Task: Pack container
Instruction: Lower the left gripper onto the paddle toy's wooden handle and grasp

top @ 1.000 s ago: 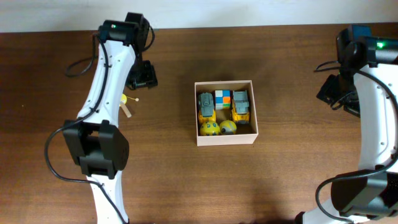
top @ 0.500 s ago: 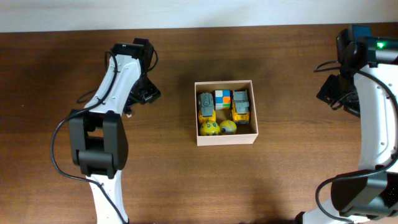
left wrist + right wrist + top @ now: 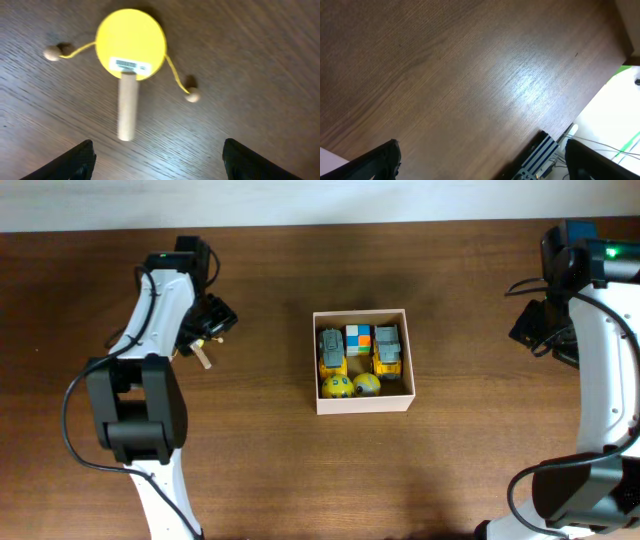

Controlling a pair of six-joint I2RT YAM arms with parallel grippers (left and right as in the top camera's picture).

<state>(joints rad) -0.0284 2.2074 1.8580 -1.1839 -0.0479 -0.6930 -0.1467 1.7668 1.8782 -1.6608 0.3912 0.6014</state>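
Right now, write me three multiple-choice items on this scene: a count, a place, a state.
1. Yellow balls in the container: A one; B two; C four.
2. The yellow drum toy lies: A in the container; B on the table, right of it; C on the table, left of it.
3. The left end effector is: A open above the drum toy; B shut on its handle; C shut on a ball.
Answers: B, two lie side by side; C, it rests on bare wood under the left end effector; A, its fingers stand wide apart with nothing between.
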